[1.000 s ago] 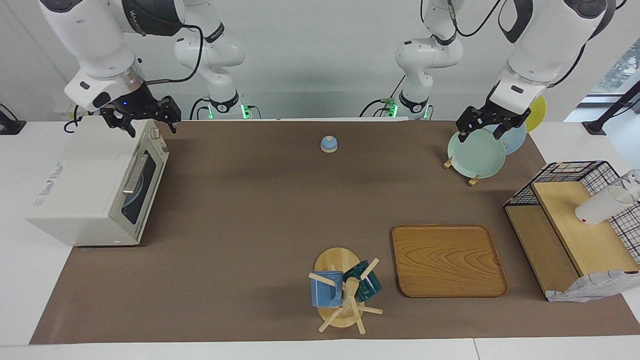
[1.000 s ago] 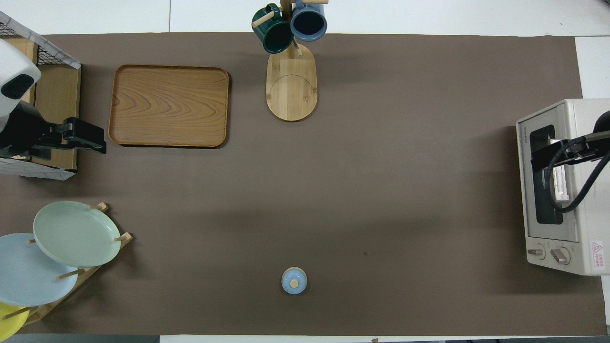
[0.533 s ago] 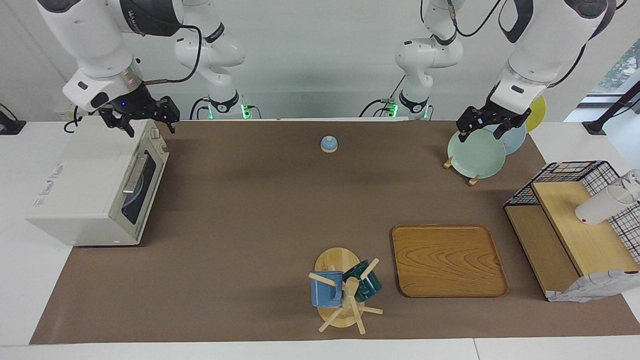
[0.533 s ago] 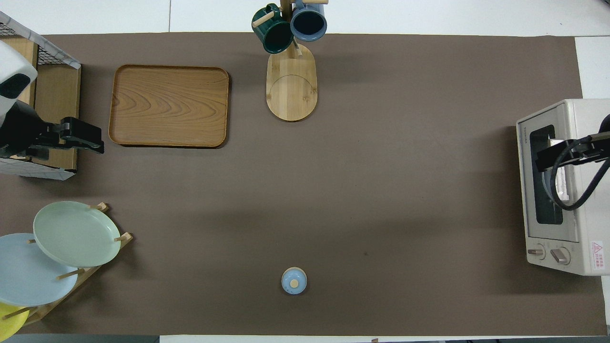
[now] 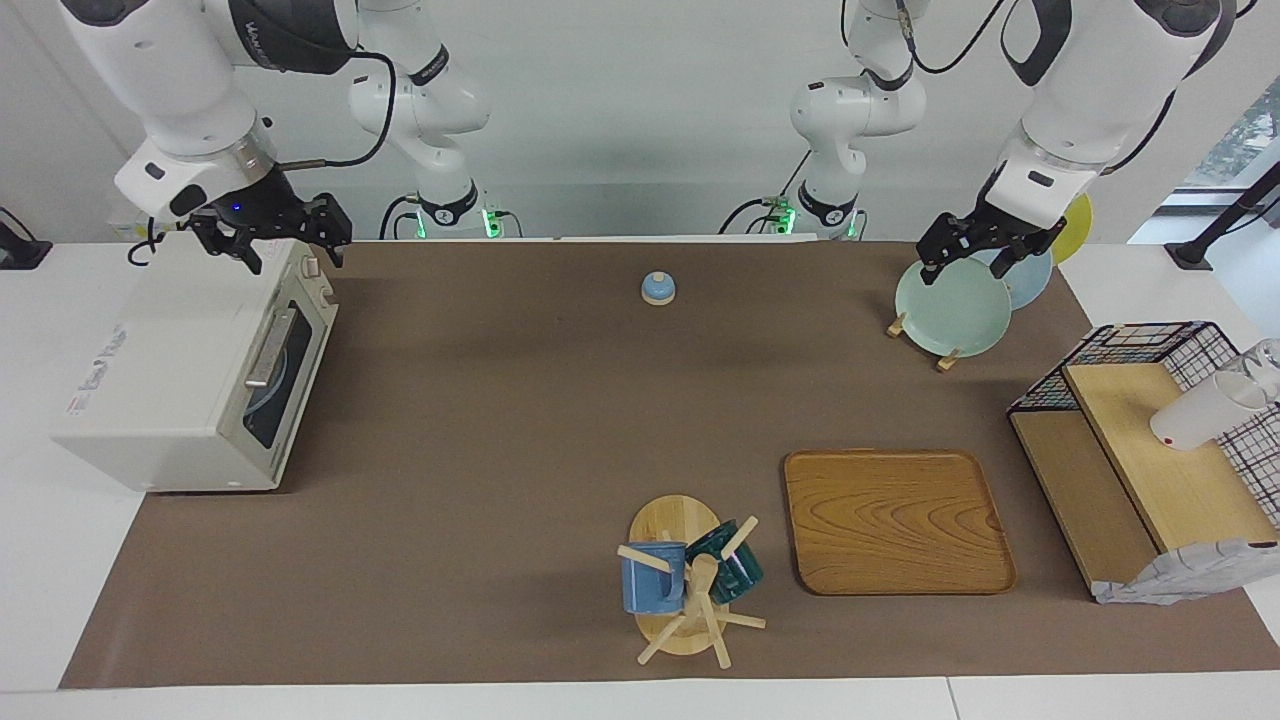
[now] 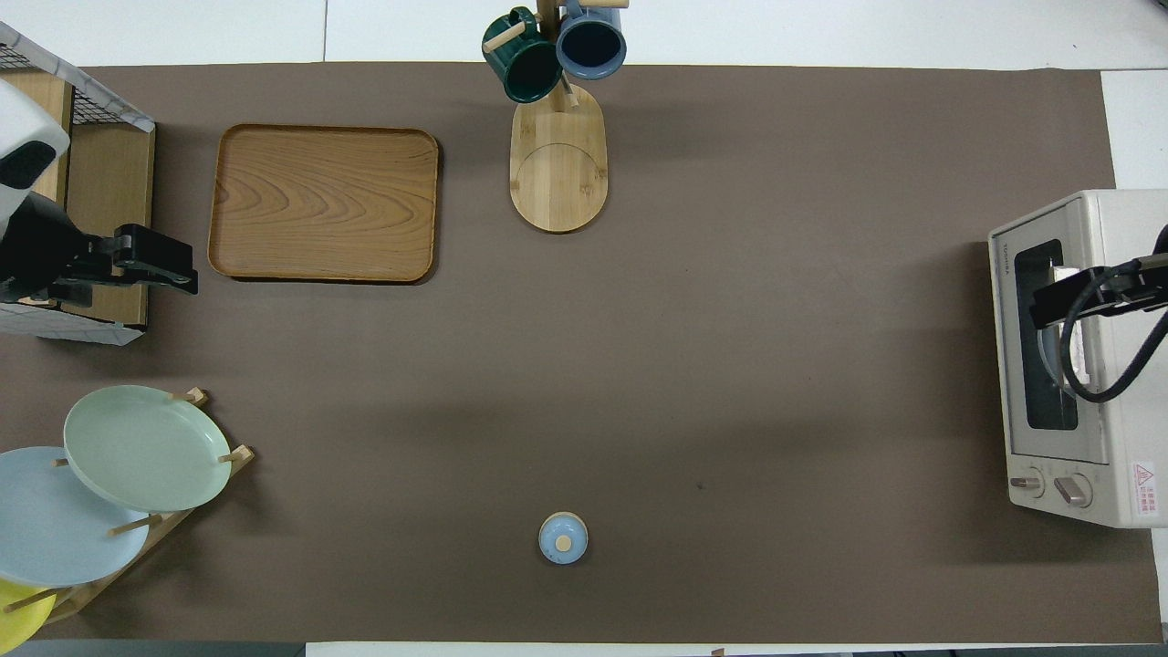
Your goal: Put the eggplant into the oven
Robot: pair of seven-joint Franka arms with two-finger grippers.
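The cream-white oven (image 5: 170, 370) (image 6: 1095, 237) stands at the right arm's end of the table with its dark glass door shut. Something pale blue shows dimly through the glass. The eggplant is out of view in both views. My right gripper (image 5: 290, 247) (image 6: 1049, 307) hangs open over the oven's top corner nearest the robots, holding nothing. My left gripper (image 5: 975, 262) (image 6: 178, 265) is open and empty above the left arm's end of the table.
A small blue lidded knob (image 5: 658, 288) sits mid-table near the robots. A wooden tray (image 5: 895, 520), a mug tree (image 5: 690, 580) with two mugs, and a wire-and-wood shelf (image 5: 1140, 450) with a white cup stand farther out.
Both grippers have barely moved, the right one above the oven and the left one above its own end of the table. Nothing on the table has moved.
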